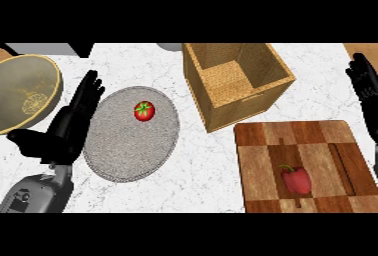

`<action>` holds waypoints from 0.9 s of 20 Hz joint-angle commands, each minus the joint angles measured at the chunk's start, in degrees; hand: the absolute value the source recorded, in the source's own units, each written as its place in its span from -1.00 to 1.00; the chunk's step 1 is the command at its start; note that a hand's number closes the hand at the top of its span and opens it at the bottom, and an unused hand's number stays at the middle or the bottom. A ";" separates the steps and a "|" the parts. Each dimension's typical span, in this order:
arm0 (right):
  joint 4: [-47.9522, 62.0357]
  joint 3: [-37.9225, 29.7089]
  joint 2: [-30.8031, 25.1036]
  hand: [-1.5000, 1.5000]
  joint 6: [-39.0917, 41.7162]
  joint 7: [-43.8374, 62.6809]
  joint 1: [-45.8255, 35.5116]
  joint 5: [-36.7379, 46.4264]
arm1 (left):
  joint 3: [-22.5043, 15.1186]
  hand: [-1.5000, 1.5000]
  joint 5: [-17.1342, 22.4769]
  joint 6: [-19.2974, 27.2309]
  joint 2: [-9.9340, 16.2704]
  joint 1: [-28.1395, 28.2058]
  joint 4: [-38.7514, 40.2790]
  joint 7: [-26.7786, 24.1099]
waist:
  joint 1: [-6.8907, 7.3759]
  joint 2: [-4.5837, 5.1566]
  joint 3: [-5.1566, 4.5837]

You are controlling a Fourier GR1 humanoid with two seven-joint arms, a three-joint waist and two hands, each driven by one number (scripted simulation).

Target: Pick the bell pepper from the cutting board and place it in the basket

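Counter (207,150): white marble under both your hands.
Pepper (296,180): on board (258,165), near your right hand (363,85), fingers straight.
Basket (236,82): between hands.
Left hand (70,122): fingers straight, resting.

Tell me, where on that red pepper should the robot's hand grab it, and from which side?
Probably around its broad red body, coming from above. The bell pepper lies flat on the cutting board, green stem pointing away from the robot; the stem looks too thin to hold. The right hand, open at the right edge, is nearer.

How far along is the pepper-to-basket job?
Nothing looks done: the bell pepper lies on the cutting board, and the basket holds nothing. Nothing in hand: left hand and right hand are open. Grasp, carry and placement remain.
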 commanded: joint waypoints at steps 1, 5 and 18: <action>-3.62 3.30 1.75 1.00 6.13 -0.34 0.14 -2.07 | 0.73 0.00 1.62 -0.69 -0.93 4.10 3.63 0.76 | -0.83 -2.01 1.08; -10.43 11.71 8.04 1.00 20.31 -4.63 -4.75 -10.15 | -1.48 0.00 1.56 -1.05 -0.52 10.50 11.68 5.42 | 2.38 -1.08 1.12; -34.50 29.50 -0.79 -1.00 12.31 -4.98 8.04 26.48 | 1.19 0.00 3.75 -3.10 3.10 18.91 14.31 8.50 | -3.88 -3.26 0.94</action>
